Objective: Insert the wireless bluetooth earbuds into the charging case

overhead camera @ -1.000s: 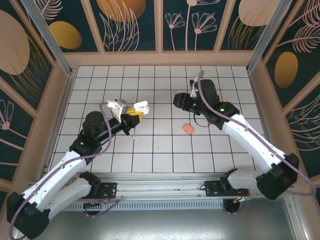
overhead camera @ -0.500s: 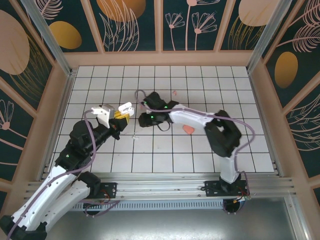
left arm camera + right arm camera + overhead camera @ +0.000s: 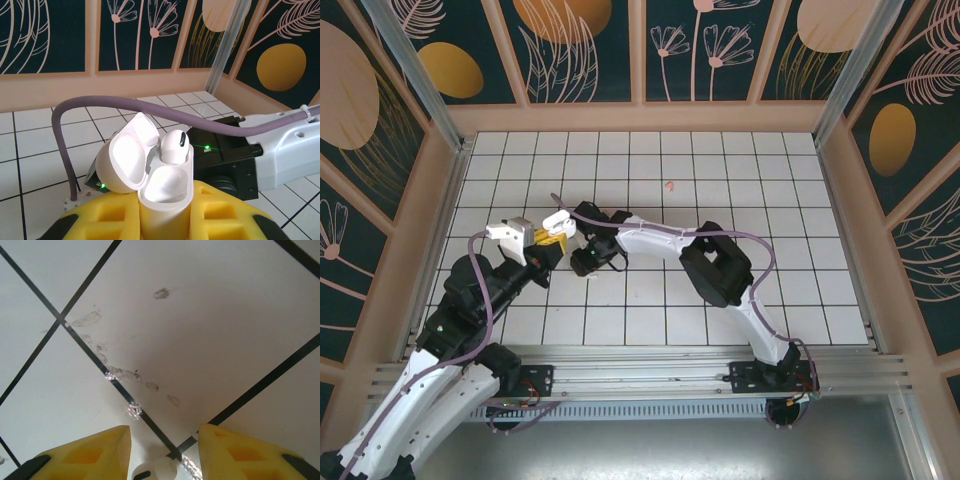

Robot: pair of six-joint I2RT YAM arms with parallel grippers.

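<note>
My left gripper (image 3: 548, 240) is shut on the white charging case (image 3: 165, 200), held upright between its yellow fingers (image 3: 95, 220) with the lid (image 3: 125, 155) flipped open. One white earbud (image 3: 175, 145) sits in the far slot; the near slot is bare. My right arm reaches across the table, and its gripper (image 3: 584, 262) points down just right of the case. In the right wrist view that gripper (image 3: 162, 450) is open, and a second white earbud (image 3: 155, 470) lies on the tile between its fingers (image 3: 95, 452), touching neither. A pink scrap (image 3: 668, 185) lies far back.
The white tiled table (image 3: 770, 200) is fenced by wooden walls (image 3: 640, 115) on three sides. The right arm's elbow (image 3: 715, 265) hangs over mid-table. Its purple cable (image 3: 125, 102) arcs just behind the open case, and its black wrist (image 3: 225, 155) sits close to the case's right.
The right arm has swung from the far right of the table across to the left, down beside the left gripper. The left gripper has drawn back slightly with the case.
</note>
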